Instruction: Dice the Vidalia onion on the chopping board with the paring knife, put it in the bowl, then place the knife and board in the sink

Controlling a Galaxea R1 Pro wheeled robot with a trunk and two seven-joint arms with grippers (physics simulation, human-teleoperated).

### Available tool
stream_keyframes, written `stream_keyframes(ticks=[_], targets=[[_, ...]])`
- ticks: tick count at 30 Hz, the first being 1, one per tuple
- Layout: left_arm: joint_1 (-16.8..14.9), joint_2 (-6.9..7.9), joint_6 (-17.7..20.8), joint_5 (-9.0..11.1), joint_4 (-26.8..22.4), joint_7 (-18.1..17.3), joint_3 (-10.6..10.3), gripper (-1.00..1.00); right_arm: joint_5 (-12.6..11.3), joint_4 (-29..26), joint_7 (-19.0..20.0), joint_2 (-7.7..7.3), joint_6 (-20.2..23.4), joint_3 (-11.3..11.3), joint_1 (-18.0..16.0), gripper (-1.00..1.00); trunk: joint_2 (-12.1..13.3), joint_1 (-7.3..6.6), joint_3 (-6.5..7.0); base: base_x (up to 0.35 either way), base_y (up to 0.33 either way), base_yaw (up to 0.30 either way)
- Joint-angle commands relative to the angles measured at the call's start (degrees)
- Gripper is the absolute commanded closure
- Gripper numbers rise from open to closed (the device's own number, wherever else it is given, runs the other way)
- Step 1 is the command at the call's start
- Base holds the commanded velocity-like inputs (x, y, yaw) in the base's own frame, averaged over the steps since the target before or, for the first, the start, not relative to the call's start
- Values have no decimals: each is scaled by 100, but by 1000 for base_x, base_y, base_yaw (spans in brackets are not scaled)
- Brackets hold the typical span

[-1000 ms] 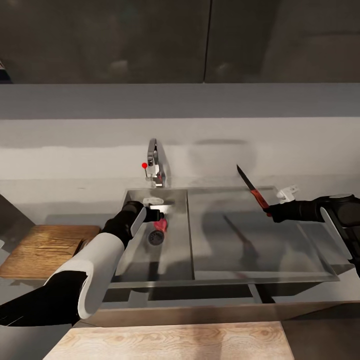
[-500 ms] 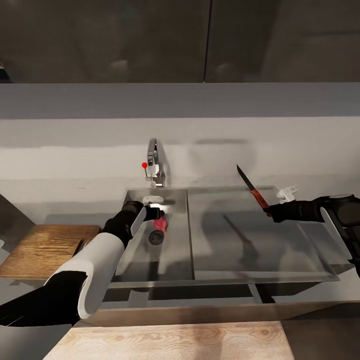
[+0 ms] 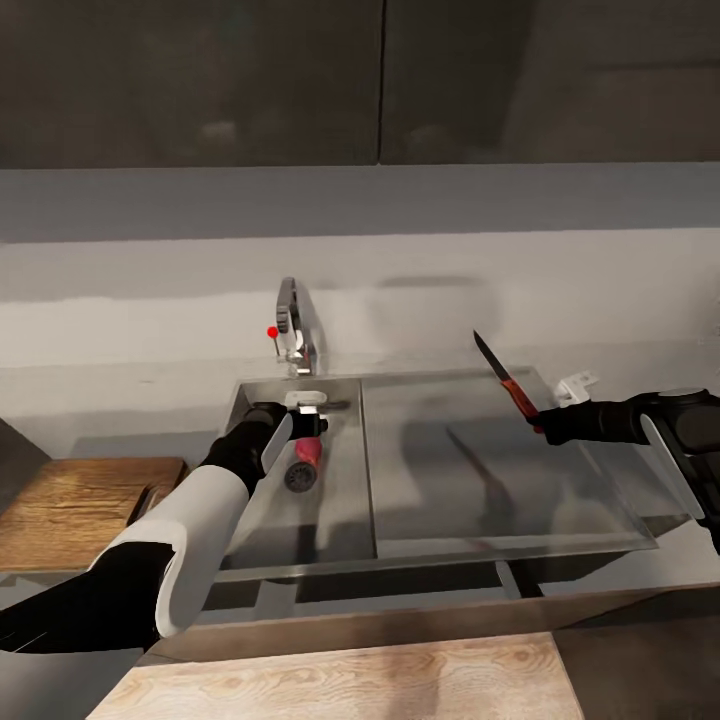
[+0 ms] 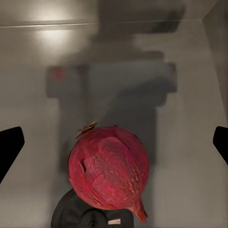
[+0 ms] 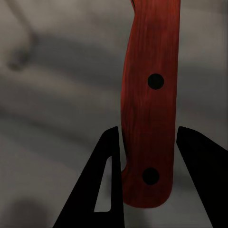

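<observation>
From my head view, nearest at six o'clock lies a pale wooden surface (image 3: 350, 680). My left gripper (image 3: 308, 425) reaches into the rectangular stainless-steel sink (image 3: 335, 520), its fingers spread wide and grasping nothing; in my left wrist view the black fingertips (image 4: 10, 147) stand well apart on either side of the small pinkish-red Vidalia onion (image 4: 108, 167), touching neither side. That view also shows what my head view cannot: papery skin, a dried tuft at one end and a pointed tip at the other, the bulb resting partly over the round dark drain (image 4: 83, 213).

At nine o'clock the dark brown wooden chopping board (image 3: 80, 505) lies flat on the matte grey countertop (image 3: 130, 405).

At three o'clock my right gripper (image 3: 545, 422) is clenched on the slim paring knife (image 3: 505, 380), held above the drainboard. Its long axis runs toward eleven o'clock, dark blade tip uppermost. My right wrist view shows the red-orange handle (image 5: 151, 104) between my fingers, with two dark rivets.

Farthest, at twelve o'clock, stands the curved chrome tap (image 3: 295, 330) with its red knob (image 3: 272, 332).

I can read no writing anywhere.
</observation>
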Motion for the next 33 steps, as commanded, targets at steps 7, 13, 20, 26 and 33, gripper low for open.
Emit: stream_keyframes(ticks=[7,13,20,26,33], targets=[[-4,-5,22,7,-5,20,16,-100,-40,-2,-20,-5,40,4,-6,100,-11,3,-11,0,0,-54],[-4,-5,17,7,14,22,21,-100,-39,-2,-20,-5,40,4,-6,100,-11,3,-11,0,0,-89],[-4,-5,23,7,27,33,25,-100,-37,-2,-20,-5,40,-1,-7,100,-11,3,-28,0,0,-4],[-4,86,25,7,34,32,27,-100,-37,-2,-20,-5,40,-1,-7,100,-11,3,-64,0,0,0],[-4,223,39,7,29,37,56,-100,-37,-2,-20,-5,40,-1,-7,100,-11,3,-82,0,0,0]])
